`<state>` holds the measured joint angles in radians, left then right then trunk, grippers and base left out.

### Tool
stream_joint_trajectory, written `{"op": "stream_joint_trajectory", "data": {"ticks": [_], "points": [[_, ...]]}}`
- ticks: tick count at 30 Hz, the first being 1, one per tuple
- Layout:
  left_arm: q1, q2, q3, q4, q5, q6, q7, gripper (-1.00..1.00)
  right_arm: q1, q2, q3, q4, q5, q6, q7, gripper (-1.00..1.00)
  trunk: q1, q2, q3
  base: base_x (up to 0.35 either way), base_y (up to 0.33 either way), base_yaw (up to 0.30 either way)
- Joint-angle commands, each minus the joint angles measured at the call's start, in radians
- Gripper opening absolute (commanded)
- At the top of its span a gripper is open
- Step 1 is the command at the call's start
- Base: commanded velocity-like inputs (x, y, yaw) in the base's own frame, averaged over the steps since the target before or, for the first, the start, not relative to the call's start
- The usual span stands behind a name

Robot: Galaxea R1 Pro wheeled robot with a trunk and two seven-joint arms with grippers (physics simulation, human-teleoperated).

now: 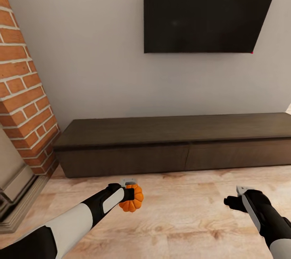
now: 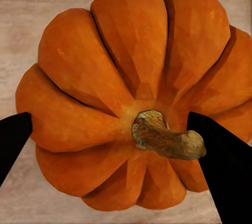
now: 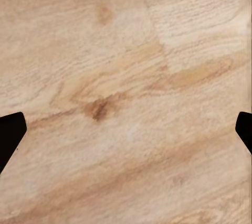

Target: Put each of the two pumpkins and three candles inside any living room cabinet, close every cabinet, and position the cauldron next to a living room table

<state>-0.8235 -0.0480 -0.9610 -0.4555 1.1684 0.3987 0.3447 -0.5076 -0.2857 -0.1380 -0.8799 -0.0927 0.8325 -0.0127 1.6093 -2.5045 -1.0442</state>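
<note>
Pumpkin point(image 2: 131, 98) clamped in left gripper point(image 1: 128, 192), stem toward wrist camera.

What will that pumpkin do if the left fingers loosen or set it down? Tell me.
The pumpkin looks rigid and rounded, so it would probably roll on the plank floor rather than stay put. Its smooth ribbed skin may slip, since the left gripper fingers touch only its sides. The short stem curves to one side, so it may settle tilted.

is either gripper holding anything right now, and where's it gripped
The left gripper holds a pumpkin, its fingers pressing on opposite ribbed sides, stem free. The right gripper is open, holding nothing.
</note>
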Motion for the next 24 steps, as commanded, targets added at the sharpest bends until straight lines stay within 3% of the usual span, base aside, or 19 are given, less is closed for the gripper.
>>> {"op": "stream_joint_trajectory", "data": {"ticks": [1, 17, 24], "points": [[-0.002, 0.0, -0.007, -0.002, 0.008, 0.0, 0.008, -1.0, 0.0, 0.0, -0.001, -0.001, -0.008, -0.002, -0.001, 1.0, 0.0, 0.0, -0.001, 0.236, -0.189, 0.001], [-0.002, 0.0, -0.006, -0.001, 0.008, 0.0, 0.008, -1.0, 0.0, 0.0, -0.002, -0.001, -0.01, -0.012, 0.002, 1.0, 0.0, 0.0, -0.001, 0.243, -0.161, 0.0], [-0.001, 0.0, -0.006, -0.002, 0.011, 0.0, 0.008, -1.0, 0.0, -0.002, -0.003, 0.0, -0.012, -0.022, 0.006, 1.0, 0.0, 0.0, -0.001, 0.058, -0.035, 0.0]]}}
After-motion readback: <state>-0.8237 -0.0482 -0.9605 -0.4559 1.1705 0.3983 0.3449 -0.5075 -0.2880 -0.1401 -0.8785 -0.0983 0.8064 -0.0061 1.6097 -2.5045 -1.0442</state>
